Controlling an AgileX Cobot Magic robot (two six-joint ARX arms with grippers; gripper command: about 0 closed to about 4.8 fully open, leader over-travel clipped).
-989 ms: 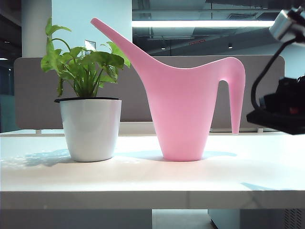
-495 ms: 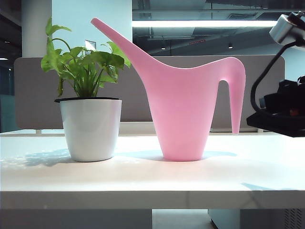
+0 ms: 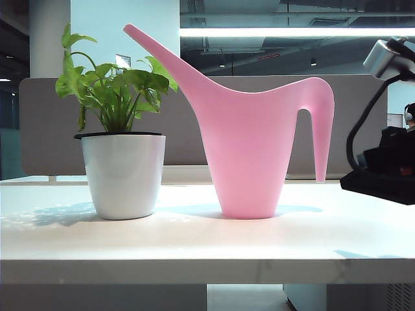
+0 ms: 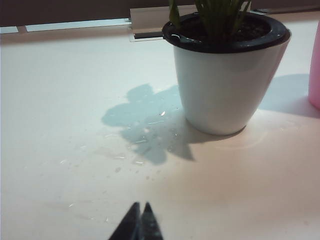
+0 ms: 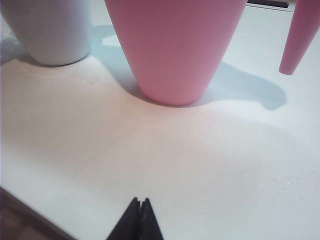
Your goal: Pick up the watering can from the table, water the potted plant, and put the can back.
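The pink watering can [image 3: 249, 149] stands upright on the white table [image 3: 194, 243], spout slanting up over the potted plant [image 3: 123, 155] beside it. Its drooping handle [image 3: 320, 129] faces my right arm [image 3: 382, 178], which hovers at the table's right end, apart from the can. In the right wrist view my right gripper [image 5: 139, 201] is shut and empty above the table, short of the can's base [image 5: 172, 55] and handle tip [image 5: 300, 40]. My left gripper [image 4: 140, 205] is shut and empty, low over the table in front of the white pot [image 4: 225, 85].
Water droplets [image 4: 145, 135] lie on the table in the plant's shadow. A grey partition [image 3: 39, 129] runs behind the table. The table's front edge [image 5: 30, 205] is close under my right gripper.
My right arm has sunk a little and drifted toward the right edge of the exterior view. The can and the plant have not moved.
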